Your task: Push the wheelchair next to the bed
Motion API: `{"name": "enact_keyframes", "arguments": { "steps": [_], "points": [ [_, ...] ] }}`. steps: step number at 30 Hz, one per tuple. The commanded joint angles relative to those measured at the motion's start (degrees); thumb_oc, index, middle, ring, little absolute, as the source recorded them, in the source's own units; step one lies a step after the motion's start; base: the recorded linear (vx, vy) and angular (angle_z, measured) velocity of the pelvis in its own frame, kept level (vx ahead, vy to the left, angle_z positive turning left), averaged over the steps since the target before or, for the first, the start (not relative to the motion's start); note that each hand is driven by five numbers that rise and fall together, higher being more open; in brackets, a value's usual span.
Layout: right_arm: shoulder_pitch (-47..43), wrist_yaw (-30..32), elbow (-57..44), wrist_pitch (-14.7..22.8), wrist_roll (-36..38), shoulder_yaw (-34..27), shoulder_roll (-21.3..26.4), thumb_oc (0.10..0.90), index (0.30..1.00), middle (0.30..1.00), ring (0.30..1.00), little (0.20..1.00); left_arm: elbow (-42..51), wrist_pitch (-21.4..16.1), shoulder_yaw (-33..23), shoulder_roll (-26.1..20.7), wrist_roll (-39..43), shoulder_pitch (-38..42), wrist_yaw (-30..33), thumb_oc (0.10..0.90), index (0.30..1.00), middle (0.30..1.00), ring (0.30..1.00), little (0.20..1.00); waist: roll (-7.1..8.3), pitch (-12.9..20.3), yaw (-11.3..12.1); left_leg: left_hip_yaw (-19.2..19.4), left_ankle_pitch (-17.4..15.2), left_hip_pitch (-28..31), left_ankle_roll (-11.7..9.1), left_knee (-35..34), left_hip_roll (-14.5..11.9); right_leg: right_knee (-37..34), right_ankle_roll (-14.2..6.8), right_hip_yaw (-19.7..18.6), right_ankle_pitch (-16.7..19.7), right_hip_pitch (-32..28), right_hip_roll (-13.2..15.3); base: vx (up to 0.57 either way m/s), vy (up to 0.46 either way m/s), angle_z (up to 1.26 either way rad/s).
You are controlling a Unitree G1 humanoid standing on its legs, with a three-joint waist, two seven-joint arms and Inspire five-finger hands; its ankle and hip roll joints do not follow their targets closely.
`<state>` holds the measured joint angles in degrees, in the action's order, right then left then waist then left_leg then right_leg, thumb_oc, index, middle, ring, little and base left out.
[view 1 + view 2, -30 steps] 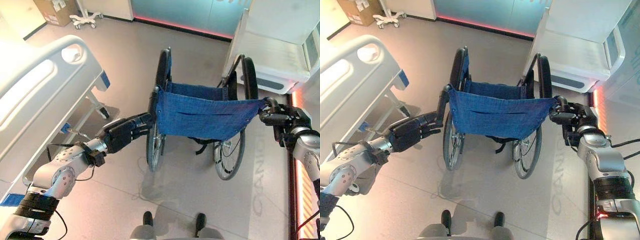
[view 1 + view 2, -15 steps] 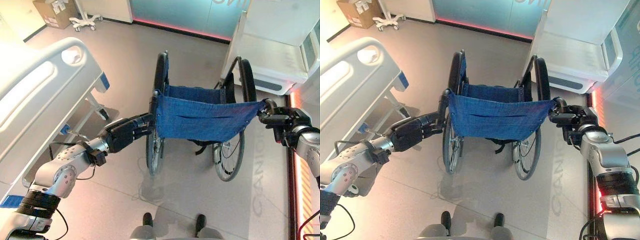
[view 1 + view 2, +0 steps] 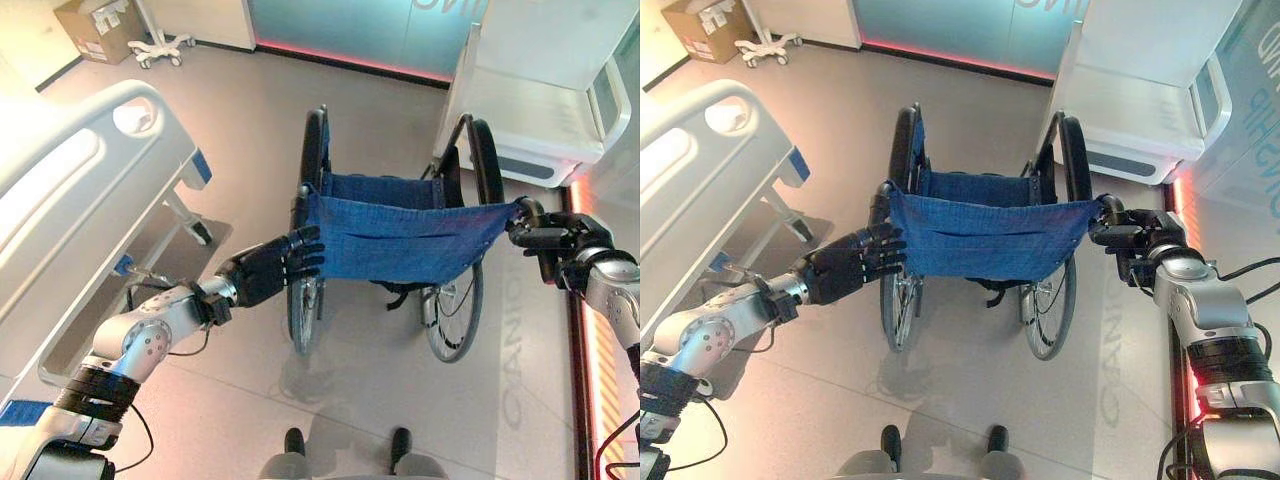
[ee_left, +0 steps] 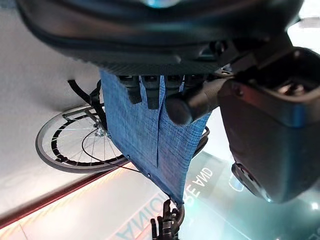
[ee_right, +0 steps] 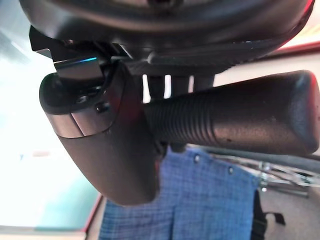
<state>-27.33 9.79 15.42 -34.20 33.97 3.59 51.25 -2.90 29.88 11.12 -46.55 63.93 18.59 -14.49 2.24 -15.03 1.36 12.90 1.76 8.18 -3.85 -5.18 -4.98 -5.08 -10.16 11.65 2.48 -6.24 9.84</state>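
The blue-cloth-backed, black-framed wheelchair point(image 3: 395, 240) stands just right of the white hospital bed point(image 3: 80, 190), the right hand point(image 3: 560, 240) still curled on its grip, but the left hand point(image 3: 270, 272) stays open, fingers spread, stalling the push.

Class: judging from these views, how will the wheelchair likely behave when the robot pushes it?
The wheelchair should roll readily on its large wheels. Its blue fabric backrest looks floppy and probably yields under the left hand. The ribbed handle should resist slipping in the right hand.
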Motion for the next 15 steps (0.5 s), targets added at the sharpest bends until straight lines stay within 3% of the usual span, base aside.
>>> {"name": "enact_keyframes", "arguments": {
  "steps": [1, 10, 15],
  "points": [
    [-6.80, -2.60, -1.08, 2.02, -2.92, 5.29, 4.92, 0.400, 0.300, 0.300, 0.300, 0.300, 0.41, -4.83, 2.31, 3.98, 4.92, 11.40, -2.10, 0.800, 0.900, 0.900, 0.900, 0.900, -2.09, 3.80, 0.61, -1.26, -1.53, -0.64, -0.68, 0.72, -0.83, 6.73, -0.89, 1.08, -3.55, 1.14, -0.69, 0.00, 0.000, 0.00],
    [-9.85, -3.85, 0.89, 1.89, -3.16, 7.41, 4.56, 0.400, 0.300, 0.300, 0.300, 0.300, -4.54, -9.41, 4.12, 3.77, 1.76, 16.78, 2.20, 0.800, 0.900, 0.900, 0.900, 0.900, -2.16, 3.64, -0.01, -0.91, -1.49, -0.61, -0.86, 0.85, -0.89, 6.80, -0.90, 0.91, -3.62, 1.22, -0.76, 0.00, -0.001, 0.00],
    [-11.78, -4.22, 2.57, 2.14, -3.74, 8.98, 3.92, 0.400, 0.300, 0.300, 0.300, 0.300, -7.92, -13.07, 3.72, 4.53, 5.36, 19.34, 4.94, 0.800, 0.900, 0.900, 0.900, 0.900, -2.26, 3.52, -0.30, -0.72, -1.50, -0.65, -0.92, 0.96, -0.84, 6.94, -0.83, 0.87, -3.69, 1.34, -0.68, -0.01, 0.003, -0.05]
  ]
}}
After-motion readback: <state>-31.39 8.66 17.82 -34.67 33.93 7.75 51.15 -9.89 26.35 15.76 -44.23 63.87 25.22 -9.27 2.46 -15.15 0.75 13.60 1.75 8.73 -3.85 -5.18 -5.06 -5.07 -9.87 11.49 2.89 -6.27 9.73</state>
